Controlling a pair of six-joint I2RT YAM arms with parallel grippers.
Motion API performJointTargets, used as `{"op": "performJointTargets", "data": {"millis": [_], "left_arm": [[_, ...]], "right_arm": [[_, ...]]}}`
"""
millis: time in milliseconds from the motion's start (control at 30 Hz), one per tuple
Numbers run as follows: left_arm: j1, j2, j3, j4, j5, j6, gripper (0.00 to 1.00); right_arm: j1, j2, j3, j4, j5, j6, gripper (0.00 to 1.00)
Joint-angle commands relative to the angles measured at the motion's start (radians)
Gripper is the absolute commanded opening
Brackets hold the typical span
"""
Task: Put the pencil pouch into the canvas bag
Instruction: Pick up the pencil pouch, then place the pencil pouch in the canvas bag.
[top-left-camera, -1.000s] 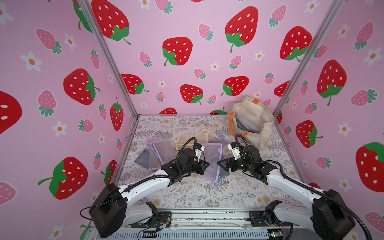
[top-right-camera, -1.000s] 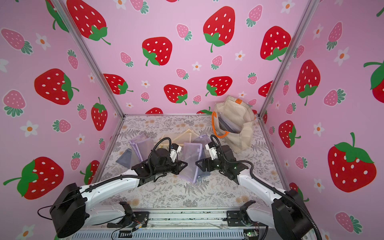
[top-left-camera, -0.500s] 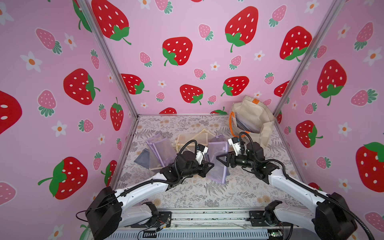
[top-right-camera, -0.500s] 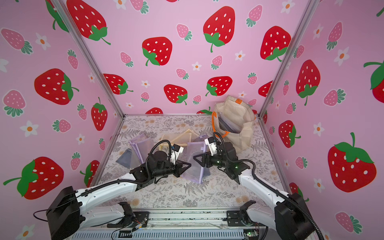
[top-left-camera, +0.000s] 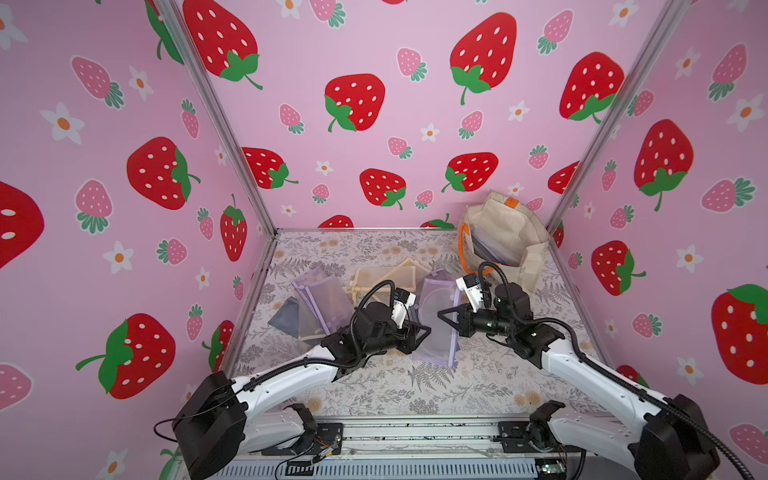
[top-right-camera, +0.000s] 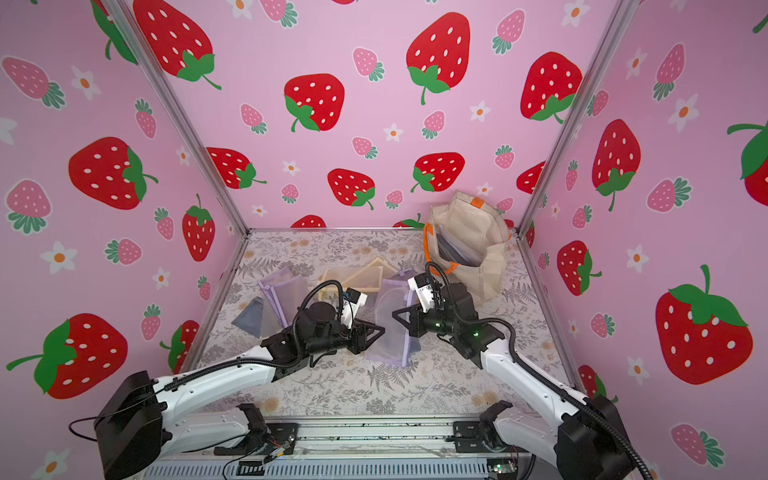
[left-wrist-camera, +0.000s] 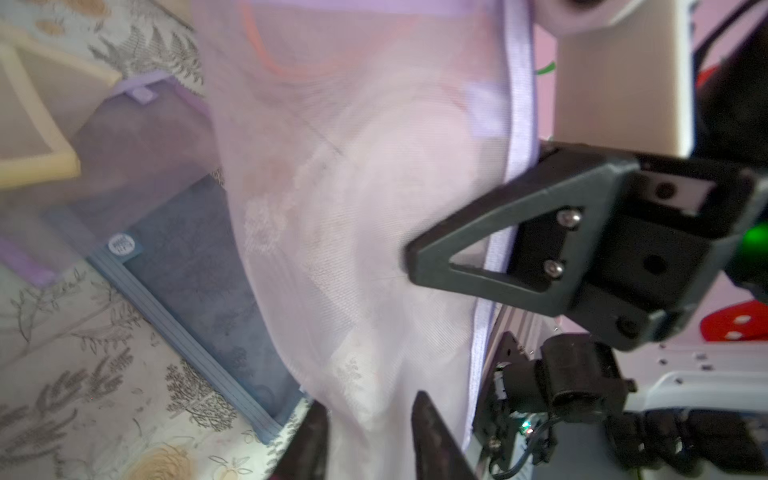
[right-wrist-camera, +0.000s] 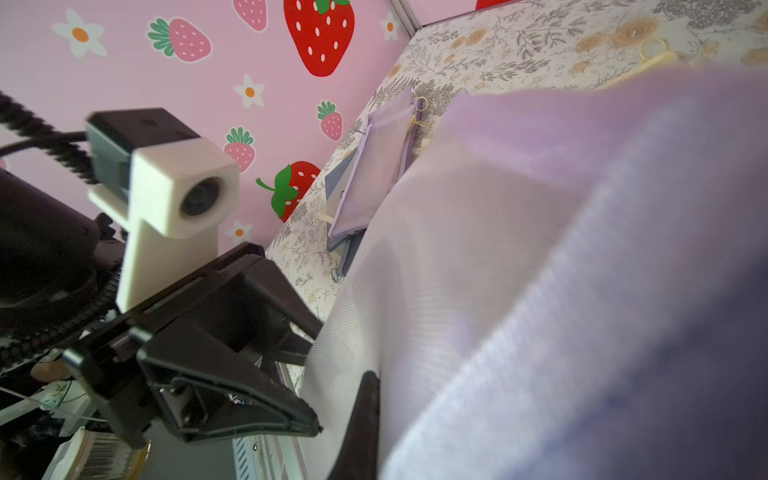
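Note:
The pencil pouch (top-left-camera: 436, 320) (top-right-camera: 392, 328) is a pale purple mesh pouch held upright above the middle of the table, between the two arms. My right gripper (top-left-camera: 441, 314) (top-right-camera: 395, 314) is shut on its edge; the mesh (right-wrist-camera: 498, 270) covers all but one finger (right-wrist-camera: 361, 415) in the right wrist view. On the opposite side, my left gripper (top-left-camera: 427, 330) (left-wrist-camera: 370, 436) stands open, its fingers apart with the mesh (left-wrist-camera: 353, 208) hanging loose between them. The canvas bag (top-left-camera: 511, 232) (top-right-camera: 478, 232) stands open at the back right, just behind the right arm.
Other flat pouches lie on the floral table: a purple one (top-left-camera: 324, 299), a grey-blue one (top-left-camera: 286, 318) and cream ones (top-left-camera: 386, 278) at centre left. Pink walls close in the left, back and right sides.
My right gripper has moved in and shut on the pouch. My left gripper, shut on it a second ago, has opened its jaws. The pouch now stands more upright.

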Motion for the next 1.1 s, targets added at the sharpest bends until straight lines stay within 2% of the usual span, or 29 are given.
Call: {"op": "performJointTargets", "data": {"millis": [0, 100, 200, 467, 633, 733, 833, 1067], "left_arm": [[-0.003, -0.01, -0.004, -0.045, -0.067, 0.009, 0.65], [0.002, -0.021, -0.016, -0.076, -0.132, 0.004, 0.86], [0.01, -0.029, -0.026, -0.1, -0.17, 0.002, 0.93], [0.025, -0.078, -0.059, -0.122, -0.168, 0.029, 0.95], [0.054, -0.103, -0.086, -0.104, -0.14, 0.029, 0.95], [0.068, -0.107, -0.1, -0.086, -0.119, 0.026, 0.95], [0.082, -0.102, -0.108, -0.071, -0.115, 0.025, 0.95], [0.118, -0.066, -0.119, -0.018, -0.037, 0.011, 0.95]], "right_arm": [[-0.003, -0.042, 0.132, -0.224, 0.067, -0.158, 0.0], [-0.024, 0.014, 0.306, -0.467, 0.141, -0.303, 0.0], [-0.034, 0.101, 0.485, -0.641, 0.232, -0.43, 0.0], [-0.097, 0.386, 0.996, -0.954, 0.519, -0.68, 0.0], [-0.198, 0.59, 1.353, -1.047, 0.568, -0.77, 0.0], [-0.235, 0.684, 1.493, -1.032, 0.625, -0.842, 0.0], [-0.263, 0.753, 1.57, -0.987, 0.683, -0.93, 0.0], [-0.299, 0.835, 1.51, -0.832, 0.818, -1.143, 0.0]]}}
